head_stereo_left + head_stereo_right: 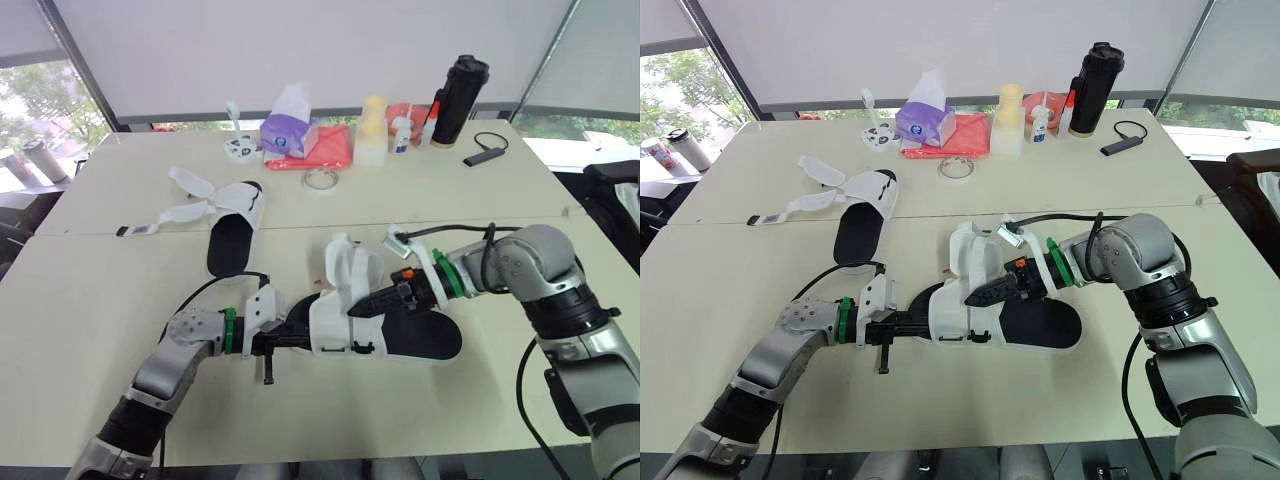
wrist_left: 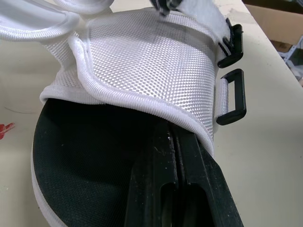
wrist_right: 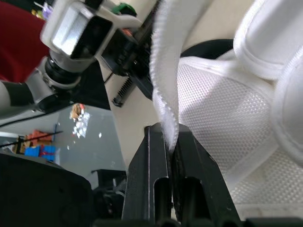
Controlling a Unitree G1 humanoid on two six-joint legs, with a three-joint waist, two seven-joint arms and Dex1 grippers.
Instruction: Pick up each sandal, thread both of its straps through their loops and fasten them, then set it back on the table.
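With the near sandal [image 1: 425, 338] at the table's near middle, the left gripper [image 1: 300, 340] shut and tucked under its upper [image 2: 142, 61] and the right gripper [image 1: 356, 309] pinching its unthreaded strap [image 1: 345, 265], and the far sandal [image 1: 235, 235] lying open far left, nearly everything seems left.

White mesh sandal [image 1: 335, 325], black sole [image 1: 425, 340], black loops [image 2: 234, 97]

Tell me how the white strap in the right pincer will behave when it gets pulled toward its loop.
Probably floppy: the strap bends and curves above the right pincer pinching it. Likely light, since it looks like thin fabric. Its fuzzy edge suggests it could snag on the mesh upper rather than slide.
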